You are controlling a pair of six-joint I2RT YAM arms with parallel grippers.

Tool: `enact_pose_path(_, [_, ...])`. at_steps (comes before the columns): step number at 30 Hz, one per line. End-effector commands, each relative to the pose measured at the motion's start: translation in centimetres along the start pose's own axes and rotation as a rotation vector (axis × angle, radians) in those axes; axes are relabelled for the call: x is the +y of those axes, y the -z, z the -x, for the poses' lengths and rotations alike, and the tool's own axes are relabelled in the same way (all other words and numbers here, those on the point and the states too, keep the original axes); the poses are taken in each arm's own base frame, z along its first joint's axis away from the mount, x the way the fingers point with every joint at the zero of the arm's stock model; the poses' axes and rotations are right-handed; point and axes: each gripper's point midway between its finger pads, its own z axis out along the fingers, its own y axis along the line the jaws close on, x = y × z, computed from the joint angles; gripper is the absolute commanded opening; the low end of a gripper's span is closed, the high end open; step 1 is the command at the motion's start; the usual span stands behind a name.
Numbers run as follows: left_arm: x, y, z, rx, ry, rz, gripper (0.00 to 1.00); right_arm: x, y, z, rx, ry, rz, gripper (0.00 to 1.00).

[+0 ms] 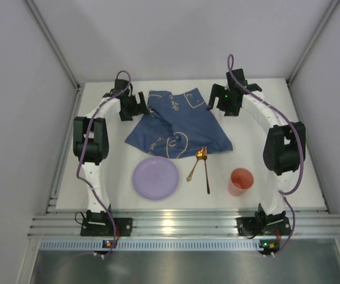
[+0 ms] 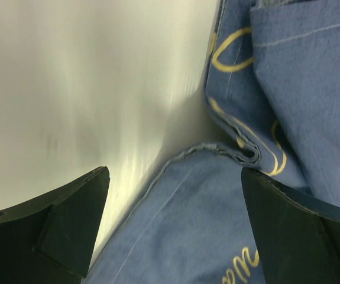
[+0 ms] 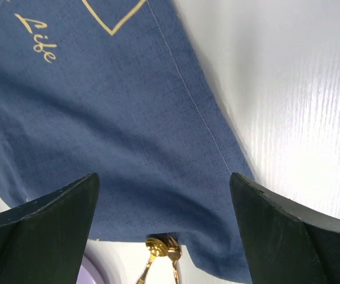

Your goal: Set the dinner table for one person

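Hovering open-jawed near the far edge of the dinner table (image 1: 246,145) beneath them, the left gripper (image 1: 133,106) and right gripper (image 1: 227,100) flank a rumpled placemat (image 1: 178,124) that apparently needs its corners pinched and pulled flat.

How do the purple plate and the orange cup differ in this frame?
The plate is lilac; the cup is orange-pink. The plate lies flat and wide, while the cup stands upright with its mouth up and is narrower. The plate sits left of the gold cutlery, the cup right of it. Both rest on the white table, on the near side of the blue cloth.
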Motion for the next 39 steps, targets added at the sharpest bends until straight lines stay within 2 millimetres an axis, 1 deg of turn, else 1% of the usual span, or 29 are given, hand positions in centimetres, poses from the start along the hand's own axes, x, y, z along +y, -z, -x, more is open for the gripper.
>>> enact_pose_path(1, [-4.1, -0.7, 3.3, -0.074, 0.001, -0.167, 0.98, 0.2, 0.9, 0.8, 0.003, 0.027, 0.022, 0.92])
enact_pose_path(3, [-4.7, -1.7, 3.0, -0.054, 0.014, -0.215, 0.98, 0.3, 0.7, 1.1, 0.002, 0.027, 0.028, 0.92])
enact_pose_path(4, [-5.2, -1.9, 3.4, -0.066, 0.024, -0.238, 0.98, 0.6, 0.4, 1.3, 0.007, 0.025, 0.042, 0.93])
enact_pose_path(6, [-5.9, -2.2, 3.3, -0.055, 0.038, -0.290, 0.98, 0.8, -0.5, 1.4, 0.020, 0.020, 0.052, 0.92])
enact_pose_path(8, [-6.7, -2.3, 3.3, -0.050, 0.037, -0.338, 0.98, 1.7, -0.7, 2.2, 0.013, 0.011, 0.081, 0.92])
enact_pose_path(9, [-6.7, -2.3, 3.1, -0.046, 0.036, -0.344, 0.93, 1.7, -1.6, 2.1, 0.025, 0.004, 0.084, 0.93])
enact_pose_path(10, [-6.7, -2.4, 2.9, -0.037, 0.038, -0.345, 0.88, 2.4, -1.7, 2.9, 0.012, -0.008, 0.107, 0.93])
enact_pose_path(11, [-6.7, -2.4, 2.7, -0.031, 0.035, -0.349, 0.82, 2.4, -2.1, 3.3, 0.011, -0.021, 0.116, 0.93])
enact_pose_path(12, [-6.7, -2.3, 2.4, -0.023, 0.033, -0.355, 0.75, 2.5, -3.3, 3.3, 0.022, -0.046, 0.132, 0.93])
enact_pose_path(13, [-6.6, -2.5, 1.6, -0.004, 0.034, -0.356, 0.51, 3.1, -3.4, 4.3, 0.001, -0.058, 0.155, 0.93])
enact_pose_path(14, [-6.6, -2.4, 1.5, -0.004, 0.033, -0.360, 0.41, 3.0, -3.9, 4.9, -0.006, -0.075, 0.165, 0.93])
enact_pose_path(15, [-6.2, -2.7, 0.7, 0.014, 0.039, -0.354, 0.19, 3.2, -4.9, 5.7, -0.017, -0.105, 0.186, 0.93])
enact_pose_path(17, [-6.2, -2.6, 0.1, 0.029, 0.045, -0.361, 0.03, 2.7, -5.9, 6.8, -0.035, -0.138, 0.190, 0.94])
enact_pose_path(18, [-6.2, -2.5, -0.2, 0.037, 0.046, -0.364, 0.00, 2.2, -7.6, 6.7, -0.026, -0.168, 0.183, 0.94])
enact_pose_path(19, [-6.2, -2.5, -1.0, 0.057, 0.050, -0.369, 0.00, 2.4, -7.8, 7.8, -0.049, -0.178, 0.193, 0.95])
enact_pose_path(20, [-6.2, -2.2, -1.0, 0.054, 0.048, -0.369, 0.00, 2.0, -8.5, 8.2, -0.053, -0.195, 0.193, 0.95])
enact_pose_path(21, [-6.1, -2.0, -1.2, 0.058, 0.048, -0.368, 0.00, 1.4, -10.2, 7.8, -0.039, -0.217, 0.184, 0.95])
enact_pose_path(22, [-5.8, -2.0, -1.8, 0.071, 0.051, -0.357, 0.00, 1.5, -10.4, 8.5, -0.052, -0.223, 0.193, 0.95])
enact_pose_path(23, [-5.8, -1.6, -1.8, 0.073, 0.050, -0.354, 0.00, 1.0, -12.1, 7.8, -0.031, -0.235, 0.185, 0.95])
enact_pose_path(25, [-5.8, -1.3, -2.4, 0.088, 0.052, -0.350, 0.00, 1.0, -13.0, 8.1, -0.032, -0.249, 0.199, 0.94])
enact_pose_path(26, [-5.7, -1.2, -2.5, 0.089, 0.049, -0.340, 0.00, 1.0, -13.6, 8.0, -0.029, -0.253, 0.203, 0.93])
enact_pose_path(27, [-5.7, -1.1, -2.5, 0.092, 0.045, -0.337, 0.00, 1.0, -15.0, 7.3, -0.009, -0.269, 0.220, 0.92])
enact_pose_path(29, [-5.6, -0.9, -2.8, 0.105, 0.045, -0.307, 0.00, 1.4, -16.0, 6.4, 0.020, -0.283, 0.241, 0.89])
enact_pose_path(30, [-5.7, -0.6, -2.8, 0.112, 0.048, -0.302, 0.00, 1.5, -16.9, 5.2, 0.059, -0.289, 0.256, 0.89])
enact_pose_path(31, [-5.9, -0.3, -3.2, 0.126, 0.048, -0.296, 0.00, 2.0, -17.1, 5.0, 0.069, -0.284, 0.268, 0.88])
enact_pose_path(33, [-6.1, 0.3, -3.0, 0.111, 0.033, -0.277, 0.00, 3.3, -17.5, 3.1, 0.115, -0.256, 0.282, 0.86])
enact_pose_path(35, [-6.1, 0.3, -3.2, 0.119, 0.036, -0.262, 0.00, 4.7, -17.6, 1.5, 0.141, -0.204, 0.283, 0.86])
enact_pose_path(36, [-6.2, 0.3, -2.9, 0.115, 0.045, -0.259, 0.00, 4.7, -17.4, 1.1, 0.152, -0.188, 0.271, 0.85])
enact_pose_path(39, [-6.4, 0.0, -2.8, 0.123, 0.066, -0.260, 0.00, 4.7, -17.6, 0.7, 0.172, -0.221, 0.278, 0.72])
